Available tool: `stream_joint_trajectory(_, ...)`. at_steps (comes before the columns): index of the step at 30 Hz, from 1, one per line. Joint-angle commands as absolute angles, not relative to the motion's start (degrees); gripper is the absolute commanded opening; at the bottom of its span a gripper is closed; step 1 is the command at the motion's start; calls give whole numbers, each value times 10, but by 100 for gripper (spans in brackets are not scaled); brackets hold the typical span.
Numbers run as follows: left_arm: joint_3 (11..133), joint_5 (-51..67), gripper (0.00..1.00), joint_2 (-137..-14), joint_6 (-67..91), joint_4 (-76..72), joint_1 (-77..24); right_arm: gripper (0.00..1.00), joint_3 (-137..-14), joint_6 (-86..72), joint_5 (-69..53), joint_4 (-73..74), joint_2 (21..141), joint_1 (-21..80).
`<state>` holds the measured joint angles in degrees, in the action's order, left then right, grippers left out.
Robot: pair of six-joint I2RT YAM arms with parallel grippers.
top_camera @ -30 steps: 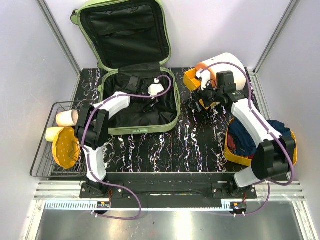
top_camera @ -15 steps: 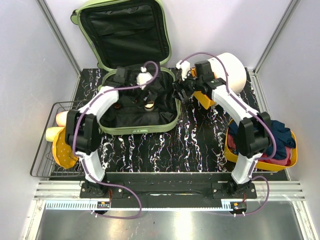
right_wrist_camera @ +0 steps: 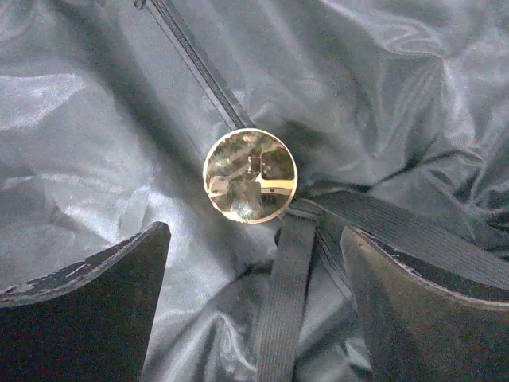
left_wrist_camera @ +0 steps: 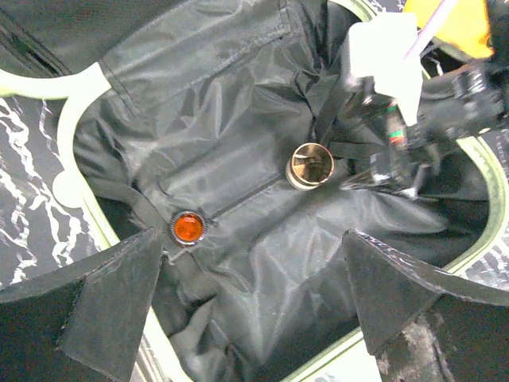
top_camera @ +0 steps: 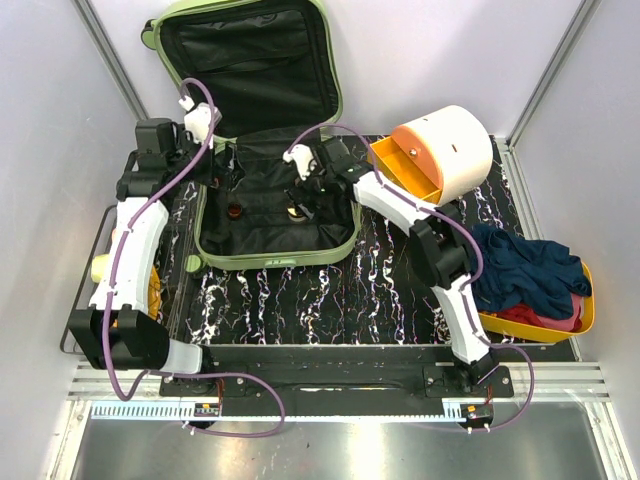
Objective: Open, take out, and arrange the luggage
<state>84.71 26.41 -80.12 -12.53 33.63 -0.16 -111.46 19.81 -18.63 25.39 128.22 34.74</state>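
Bright even light, sheen on the luggage (right_wrist_camera: 95, 119) lining, slight wrist-view blur

Inside the luggage (top_camera: 280, 260), a round jar (right_wrist_camera: 250, 176) sat just ahead of the right gripper (right_wrist_camera: 253, 239). From the left gripper (left_wrist_camera: 253, 239), a small disc (left_wrist_camera: 188, 228) lay ahead-left, the jar farther ahead.

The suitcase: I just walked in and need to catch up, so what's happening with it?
The luggage lies open on the table, lid up. On its black lining sit a gold-topped jar and an orange-capped item. The right gripper hovers open right above the jar; the left gripper, also open, is near the case's back-left corner. Neither holds anything.
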Motion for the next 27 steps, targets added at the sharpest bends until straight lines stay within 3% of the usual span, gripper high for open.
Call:
stream_joint_trajectory(1, 836, 290, 99, -794, -41, 343, 28, 98, -1207, 208, -130, 289, 1327, 367)
stream_joint_trajectory(19, 820, 309, 99, -793, -2, 287, 34, 93, -1266, 217, -104, 300, 1412, 401)
stream_joint_trajectory(27, 801, 299, 99, -781, -2, 280, 34, 74, -1285, 216, -94, 288, 1433, 405)
